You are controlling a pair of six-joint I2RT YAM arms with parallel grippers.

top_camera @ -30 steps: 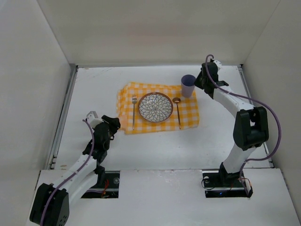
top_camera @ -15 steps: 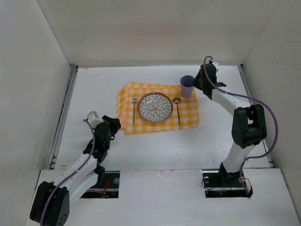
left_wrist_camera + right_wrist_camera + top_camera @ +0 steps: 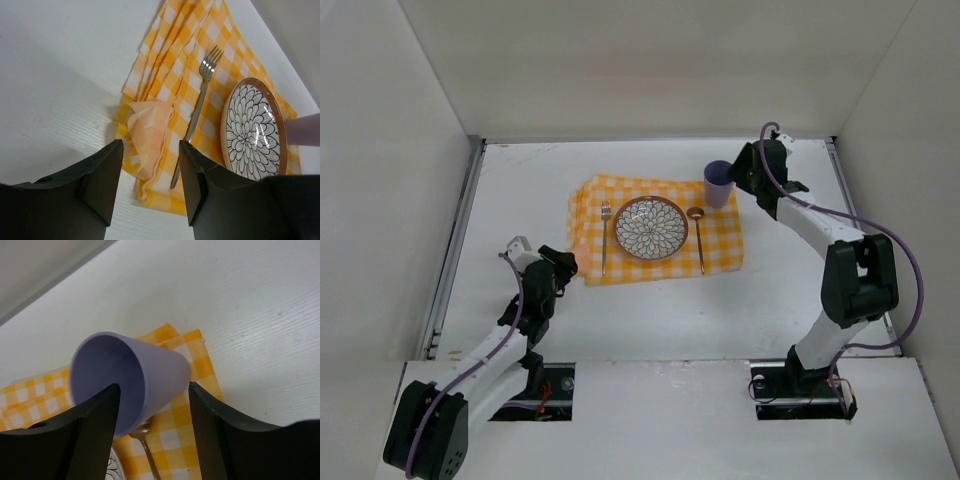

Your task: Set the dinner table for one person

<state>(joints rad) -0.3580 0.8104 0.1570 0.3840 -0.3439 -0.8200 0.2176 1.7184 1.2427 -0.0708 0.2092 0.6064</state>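
One fork (image 3: 605, 240) points tines-away across the dinner table (image 3: 520, 220).

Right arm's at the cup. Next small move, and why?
Probably open the right gripper wider and back straight off. The purple cup stands upright on the far right corner of the cloth, beyond the spoon, which looks like its place. The fingers flank it closely, so sideways drift could tip it. Whether they grip it, I cannot tell.

No readable text, labels or numbers anywhere
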